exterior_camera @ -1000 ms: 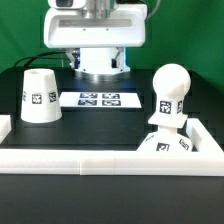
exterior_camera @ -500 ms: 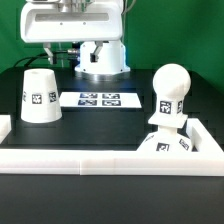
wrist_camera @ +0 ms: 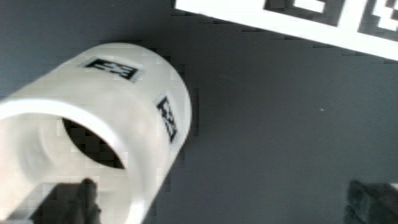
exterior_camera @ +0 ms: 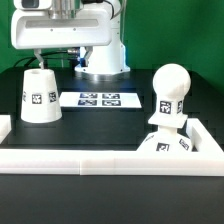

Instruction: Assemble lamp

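The white cone shade (exterior_camera: 40, 95) stands on the black table at the exterior view's left. In the wrist view the shade (wrist_camera: 107, 110) shows from above with its open top. The ball-shaped bulb (exterior_camera: 170, 88) stands upright on the blocky base (exterior_camera: 168, 145) at the exterior view's right, inside the rail's corner. My gripper (exterior_camera: 57, 55) hangs above and behind the shade, touching nothing. It is open and empty (wrist_camera: 221, 203): one dark fingertip (wrist_camera: 71, 200) lies over the shade's rim, the other fingertip (wrist_camera: 370, 200) over bare table.
The marker board (exterior_camera: 98, 99) lies flat between the shade and the bulb; its edge shows in the wrist view (wrist_camera: 320, 20). The long white border rail (exterior_camera: 90, 160) runs along the front and up both sides. The arm's white pedestal (exterior_camera: 100, 62) stands at the back.
My gripper has moved toward the exterior view's left, from above the marker board to above the shade. The lamp parts have not moved.
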You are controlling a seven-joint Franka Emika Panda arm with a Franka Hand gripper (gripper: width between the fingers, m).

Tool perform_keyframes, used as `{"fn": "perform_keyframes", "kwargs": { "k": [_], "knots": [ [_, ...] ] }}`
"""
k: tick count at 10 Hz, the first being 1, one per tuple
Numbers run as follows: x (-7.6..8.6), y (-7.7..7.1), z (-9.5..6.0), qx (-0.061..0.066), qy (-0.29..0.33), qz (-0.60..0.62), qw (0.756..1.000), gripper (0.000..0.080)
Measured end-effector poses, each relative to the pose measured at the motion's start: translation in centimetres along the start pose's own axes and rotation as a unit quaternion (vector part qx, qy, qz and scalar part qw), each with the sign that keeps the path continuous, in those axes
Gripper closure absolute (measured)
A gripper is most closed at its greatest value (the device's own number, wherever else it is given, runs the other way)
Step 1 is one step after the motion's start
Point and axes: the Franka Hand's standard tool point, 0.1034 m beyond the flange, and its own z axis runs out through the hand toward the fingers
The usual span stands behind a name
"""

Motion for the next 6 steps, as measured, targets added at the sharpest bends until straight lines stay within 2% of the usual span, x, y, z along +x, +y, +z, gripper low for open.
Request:
{"fn": "perform_keyframes", "kwargs": {
  "k": [5, 6],
  "knots": [
    [-0.1, 1.0, 1.7, -0.003, -0.011, -0.026, 1.000, 0.0100],
    [0.4, 2.0, 1.7, -0.007, -0.010, -0.031, 0.999, 0.0100]
  ]
}}
